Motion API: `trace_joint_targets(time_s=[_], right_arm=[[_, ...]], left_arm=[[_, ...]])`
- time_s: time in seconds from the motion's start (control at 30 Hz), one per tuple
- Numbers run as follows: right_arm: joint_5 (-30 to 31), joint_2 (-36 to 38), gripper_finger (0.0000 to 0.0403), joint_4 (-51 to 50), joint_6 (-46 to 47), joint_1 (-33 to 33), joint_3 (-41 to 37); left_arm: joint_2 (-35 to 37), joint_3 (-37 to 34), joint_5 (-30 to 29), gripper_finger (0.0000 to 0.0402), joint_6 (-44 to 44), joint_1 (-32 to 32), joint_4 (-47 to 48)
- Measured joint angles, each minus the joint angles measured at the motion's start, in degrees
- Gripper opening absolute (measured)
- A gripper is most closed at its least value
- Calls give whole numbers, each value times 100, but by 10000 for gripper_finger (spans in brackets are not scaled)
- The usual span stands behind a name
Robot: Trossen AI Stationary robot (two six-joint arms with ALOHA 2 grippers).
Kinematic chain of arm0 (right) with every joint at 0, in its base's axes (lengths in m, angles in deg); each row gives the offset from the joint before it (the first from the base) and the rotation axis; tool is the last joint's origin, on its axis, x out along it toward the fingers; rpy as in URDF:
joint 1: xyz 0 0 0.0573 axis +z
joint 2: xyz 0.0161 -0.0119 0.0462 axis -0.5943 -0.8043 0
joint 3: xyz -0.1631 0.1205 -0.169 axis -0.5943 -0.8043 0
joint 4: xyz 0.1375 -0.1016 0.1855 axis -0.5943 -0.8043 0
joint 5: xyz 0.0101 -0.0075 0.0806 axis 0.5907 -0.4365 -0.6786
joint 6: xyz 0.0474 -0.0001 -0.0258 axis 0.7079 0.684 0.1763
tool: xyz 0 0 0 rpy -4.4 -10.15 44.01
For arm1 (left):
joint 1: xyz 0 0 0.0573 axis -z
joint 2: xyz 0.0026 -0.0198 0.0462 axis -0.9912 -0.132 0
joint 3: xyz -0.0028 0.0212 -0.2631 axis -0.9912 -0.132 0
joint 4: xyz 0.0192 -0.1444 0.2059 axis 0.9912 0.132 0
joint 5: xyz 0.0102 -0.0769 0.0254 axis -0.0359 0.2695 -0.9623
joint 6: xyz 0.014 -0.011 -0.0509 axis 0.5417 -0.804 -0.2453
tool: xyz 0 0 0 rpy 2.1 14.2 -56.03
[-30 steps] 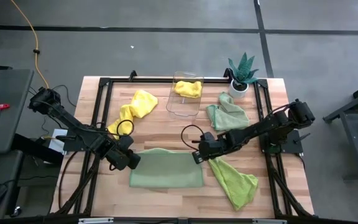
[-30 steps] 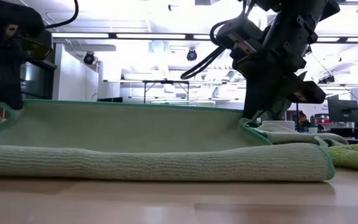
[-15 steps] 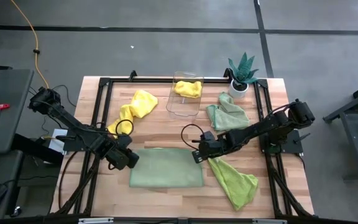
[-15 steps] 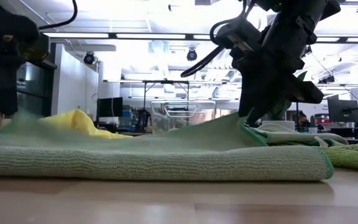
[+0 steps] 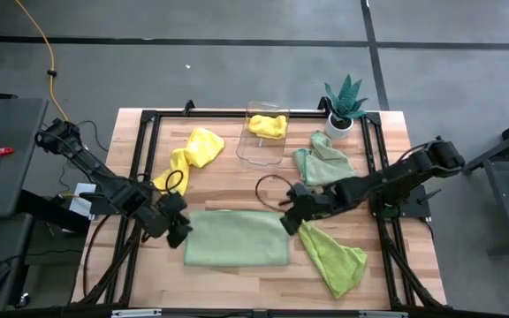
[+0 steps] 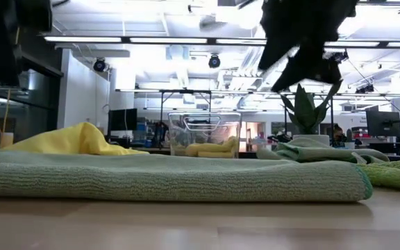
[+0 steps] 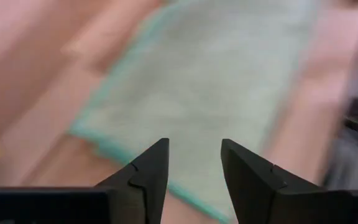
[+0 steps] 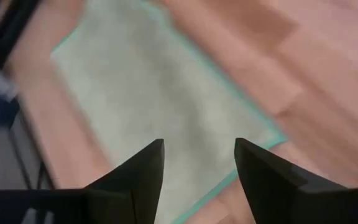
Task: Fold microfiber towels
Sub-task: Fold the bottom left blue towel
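A pale green microfiber towel [image 5: 236, 237] lies folded flat on the table's near middle; it also shows in the low view [image 6: 165, 177] and in both wrist views [image 7: 210, 81] [image 8: 154, 99]. My left gripper [image 5: 179, 231] hovers open over its left end, fingers apart above the cloth [image 7: 194, 165]. My right gripper [image 5: 292, 212] hovers open over its far right corner [image 8: 199, 165]. Neither touches the towel.
A yellow towel [image 5: 188, 152] lies crumpled at the far left. A clear bin [image 5: 262, 134] at the back holds another yellow cloth [image 5: 268, 125]. A mint towel [image 5: 322, 162] and a potted plant [image 5: 345, 104] are far right, and a lime towel [image 5: 334, 258] lies near right.
Both grippers have opened and let go of the pale green towel's far corners, then risen and rolled. The raised far edge has dropped, and the towel now lies flat in its fold.
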Motion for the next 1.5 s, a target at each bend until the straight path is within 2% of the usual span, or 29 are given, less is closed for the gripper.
trace_joint_targets(time_s=[0.13, 0.27, 0.37, 0.57, 0.67, 0.93, 1.13, 1.3, 1.5], right_arm=[[-50, -12, 190, 184, -562, 487, 4], [13, -165, 190, 244, -921, 870, 4], [18, -291, 190, 299, -943, 1009, 4], [23, -484, 190, 448, -871, 1060, 4], [31, -522, 190, 519, -908, 1055, 4], [61, -509, 190, 603, -1088, 1026, 4], [3, -547, 190, 1174, -2039, 1043, 4], [-437, -892, 190, 1848, -2955, 1063, 4], [-746, -1453, 190, 1861, -3271, 1278, 4]], left_arm=[[-154, 7, 55, 142, 792, 509, -630], [-657, 4, 50, 137, 1401, 1032, -655], [-1148, -2, -43, 136, 1838, 1348, -777], [-2135, 0, -196, 135, 2490, 1599, -1932], [-2535, -2, -240, 135, 2543, 1612, -2283], [-3248, 2, -78, 135, 2366, 1612, -2392], [-3307, 11, -166, 135, 2415, 1645, -2385], [-3309, 9, -162, 133, 2458, 1645, -2371], [-3311, 4, -162, 119, 2345, 1641, -2361]])
